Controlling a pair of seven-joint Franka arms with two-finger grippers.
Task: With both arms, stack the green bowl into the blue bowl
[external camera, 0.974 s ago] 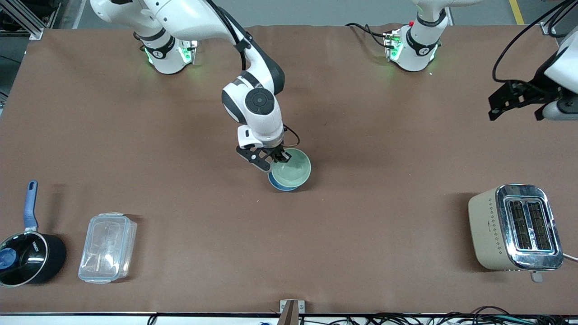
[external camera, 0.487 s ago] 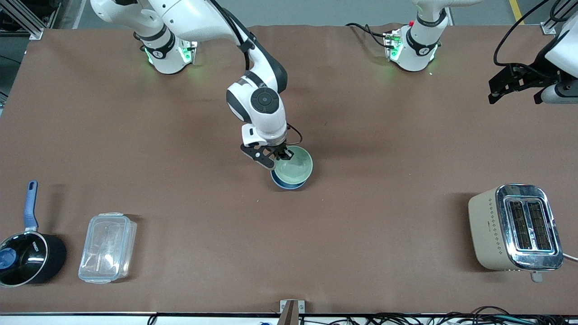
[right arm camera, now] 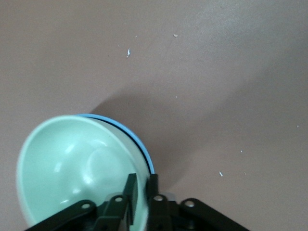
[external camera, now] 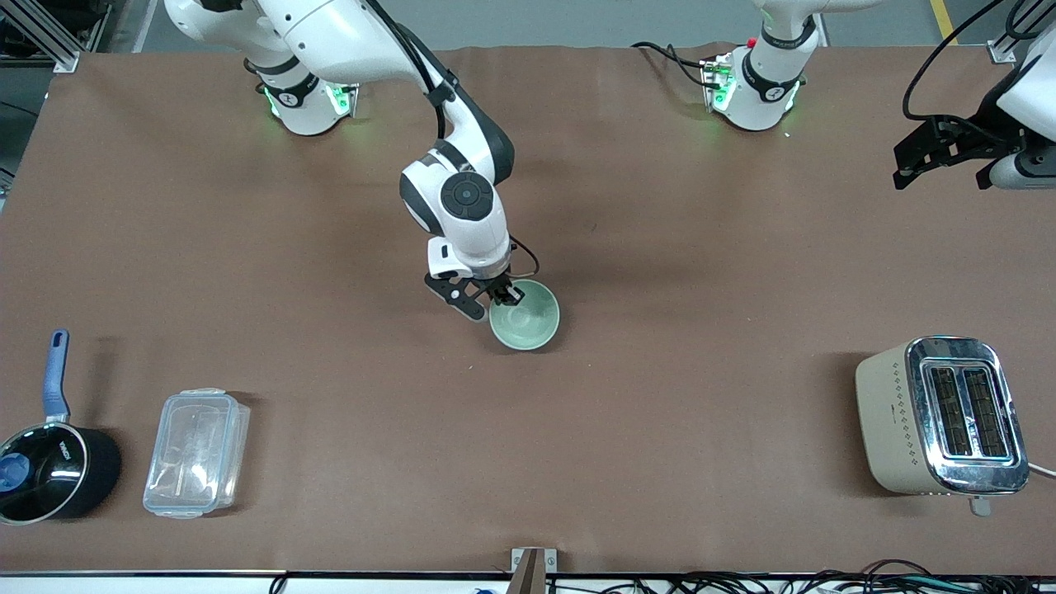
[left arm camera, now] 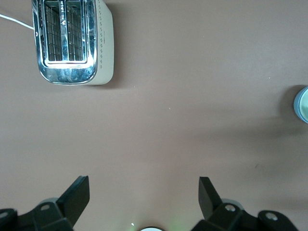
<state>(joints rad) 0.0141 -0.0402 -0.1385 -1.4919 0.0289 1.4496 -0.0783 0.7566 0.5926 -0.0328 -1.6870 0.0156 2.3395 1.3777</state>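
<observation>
The pale green bowl (external camera: pixel 525 316) sits nested in the blue bowl at the table's middle. In the front view the blue bowl is hidden under it. In the right wrist view only a thin blue rim (right arm camera: pixel 129 131) shows round the green bowl (right arm camera: pixel 72 168). My right gripper (external camera: pixel 500 299) is opening to let go of the green bowl's rim at the side toward the right arm's base, one finger inside and one outside (right arm camera: pixel 142 179). My left gripper (external camera: pixel 940 165) is open and empty, waiting high over the left arm's end of the table (left arm camera: pixel 143 192).
A beige and chrome toaster (external camera: pixel 940 415) stands near the front camera at the left arm's end and also shows in the left wrist view (left arm camera: pixel 72 42). A clear plastic box (external camera: pixel 196 452) and a black saucepan with a blue handle (external camera: pixel 49 466) stand at the right arm's end.
My right gripper has shifted the green bowl slightly toward the right arm's end, and it now covers the blue bowl. The left gripper shifted a little, then stayed nearly still.
</observation>
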